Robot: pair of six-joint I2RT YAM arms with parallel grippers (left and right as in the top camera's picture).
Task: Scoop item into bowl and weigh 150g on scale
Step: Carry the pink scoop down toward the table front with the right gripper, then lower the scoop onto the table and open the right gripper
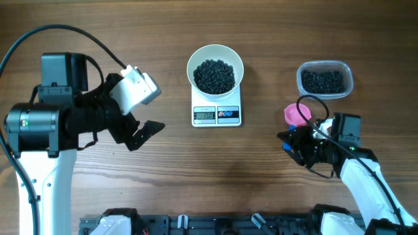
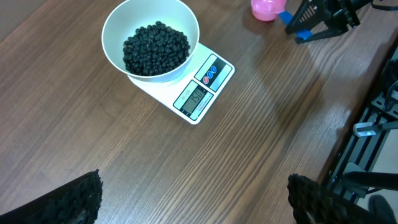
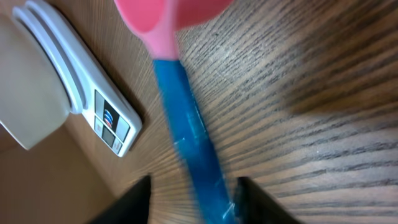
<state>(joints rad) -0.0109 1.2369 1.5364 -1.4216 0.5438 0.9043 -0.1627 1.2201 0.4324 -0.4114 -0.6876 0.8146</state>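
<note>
**Beads in the bowl on the scale, scoop handle between parted fingers**

The white bowl [image 1: 193,68] stands on the scale [image 1: 217,115], filled with black beads [image 1: 215,76]. The scale's grey display shows dark digits, too small to read for certain, and no brand is legible. The right gripper [image 3: 194,202] is parted around the blue handle of the pink scoop [image 1: 297,115], with a gap on one side. The left gripper [image 1: 140,132] hangs wide open and empty over the surface [image 1: 215,176]. More beads fill the clear tub [image 1: 302,78].

Bowl [image 1: 192,62]: you have one.
Scale [image 1: 217,115]: one.
Clear tub [image 1: 300,79]: one.
Scoop [image 1: 297,115]: one.
Black beads [image 1: 215,76]: two heaps, too many pieces for you to count.
Tools: two, the left tool [image 1: 147,132] and the right tool [image 1: 286,142].
</note>
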